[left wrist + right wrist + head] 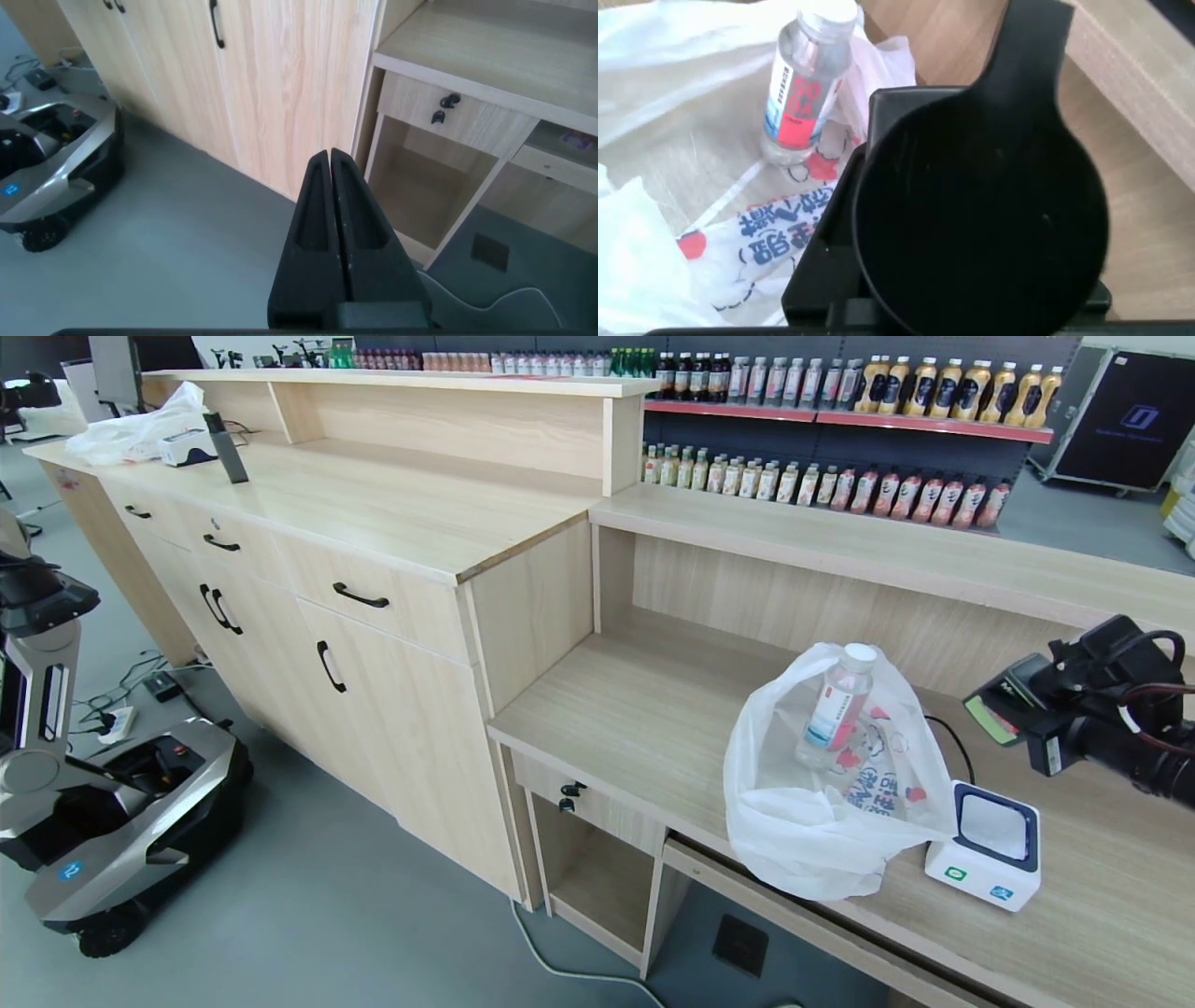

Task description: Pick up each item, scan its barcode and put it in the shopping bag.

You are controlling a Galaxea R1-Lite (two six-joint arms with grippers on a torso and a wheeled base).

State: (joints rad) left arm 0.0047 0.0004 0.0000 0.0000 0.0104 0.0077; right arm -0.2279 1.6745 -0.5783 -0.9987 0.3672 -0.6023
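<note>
Left gripper (332, 168): fingers pressed together, nothing between, moving high over floor by cabinet doors (280, 84), probably out of work's way. Right gripper (1032, 709) hovers above counter (653, 709), behind white scanner (985, 845), beside shopping bag (822, 803); partly open, holding an item. Bottle (836, 705) leans inside bag, bag mouth slumped open, handy for dropping items in. Dark round shape (980, 224) blocks right wrist view; held item or gripper part, unclear.
</note>
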